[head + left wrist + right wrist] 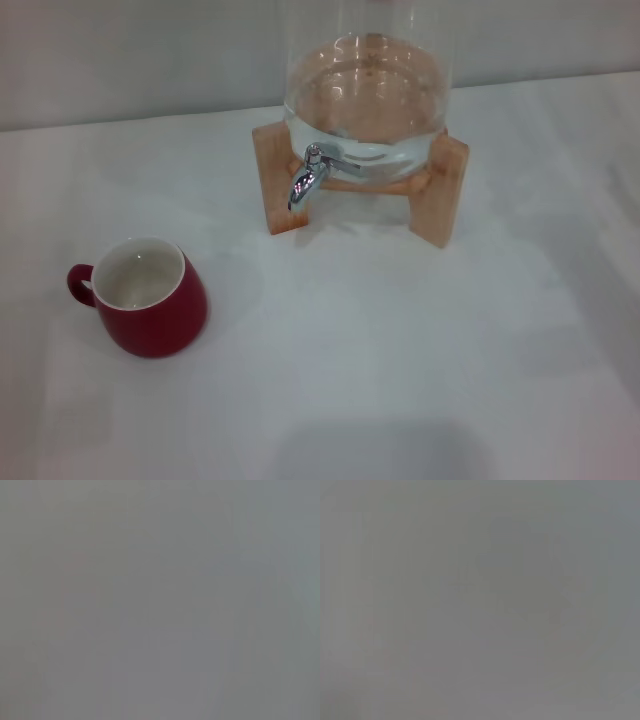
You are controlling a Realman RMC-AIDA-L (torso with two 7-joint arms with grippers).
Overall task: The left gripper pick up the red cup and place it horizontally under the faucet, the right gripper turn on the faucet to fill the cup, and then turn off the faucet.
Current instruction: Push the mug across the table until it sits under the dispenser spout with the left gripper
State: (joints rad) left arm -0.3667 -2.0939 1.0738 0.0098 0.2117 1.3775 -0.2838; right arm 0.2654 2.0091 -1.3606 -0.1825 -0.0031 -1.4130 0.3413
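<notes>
Red cup upright, untouched | faucet apart | wrist views seemingly blank

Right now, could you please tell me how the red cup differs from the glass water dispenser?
The red cup is low, opaque dark red and looks empty; the glass dispenser is much larger, clear and holds water. The cup sits straight on the table, while the dispenser rests raised on a wooden stand. The cup has a loop handle; the dispenser has a chrome faucet. Both stand upright.
</notes>
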